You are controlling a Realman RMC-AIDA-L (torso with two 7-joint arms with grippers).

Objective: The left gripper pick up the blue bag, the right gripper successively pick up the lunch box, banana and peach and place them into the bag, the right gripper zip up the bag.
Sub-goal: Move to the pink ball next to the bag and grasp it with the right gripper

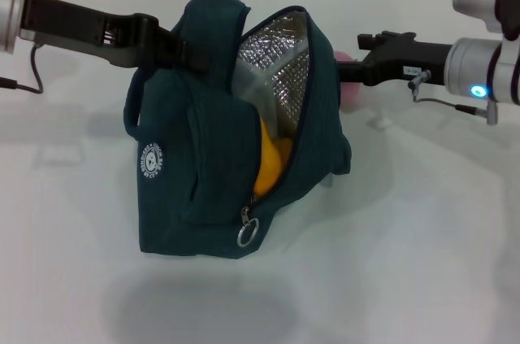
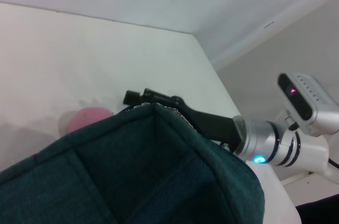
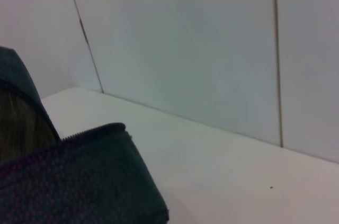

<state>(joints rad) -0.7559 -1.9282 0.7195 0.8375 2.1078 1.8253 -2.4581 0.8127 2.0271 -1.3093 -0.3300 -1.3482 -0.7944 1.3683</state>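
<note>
Dark teal blue bag (image 1: 219, 181) with quilted silver foil lining, round white logo at 9 o'clock; yellow-orange banana (image 1: 268, 167) inside; pink peach (image 1: 351, 90) at 2 o'clock; white tabletop (image 1: 422, 246).

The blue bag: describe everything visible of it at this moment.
The dark teal-blue fabric bag is held up at its top by the left gripper, its base apparently low over the white table. Its zipper is open, showing silver foil lining and something yellow inside. A metal ring pull hangs at the zipper's lower end; a round white logo marks its side. The right gripper reaches behind the bag's far edge, near a pink round fruit.
</note>
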